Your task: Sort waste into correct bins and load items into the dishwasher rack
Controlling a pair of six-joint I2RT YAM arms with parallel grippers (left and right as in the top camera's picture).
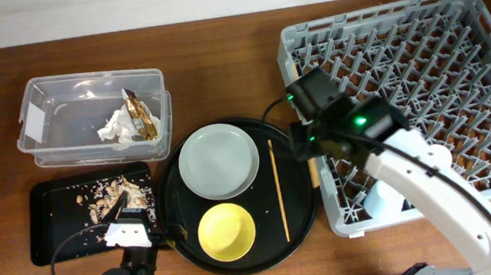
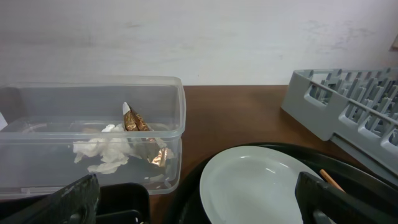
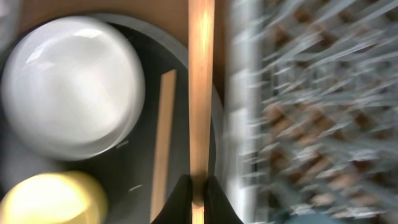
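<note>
On the table's (image 1: 218,41) right side, largest of all: rack (image 1: 413,94), pegs mostly bare. Just left of the rack, round tray (image 1: 301,227). Farther left of the rack, tub (image 1: 64,128) holding tissue (image 1: 116,127) and wrapper (image 1: 141,116), and black bin (image 1: 52,237) strewn with scraps (image 1: 111,191). Waste apparently sorted, so loading stage by the look of it.

On the round tray, left of the rack: plate (image 1: 219,161), then yellow bowl (image 1: 227,229) toward the front. Inside the rack's front left corner, seemingly a blue cup (image 1: 381,201), half hidden under the arm. No pink cup to be made out.

At the rack's left wall, right gripper (image 3: 198,194) pinching one chopstick (image 3: 201,93), held lengthwise along that wall, not yet over the pegs. Second chopstick (image 1: 278,188) flat on the round tray, just left of the rack. Far left of the rack, by the black bin, left gripper (image 1: 134,219) with fingers (image 2: 68,199) spread wide, holding nothing.

Next, probably: carry the held chopstick over the wall, lay across the lattice so as not to slip through, release, then back for the other.
</note>
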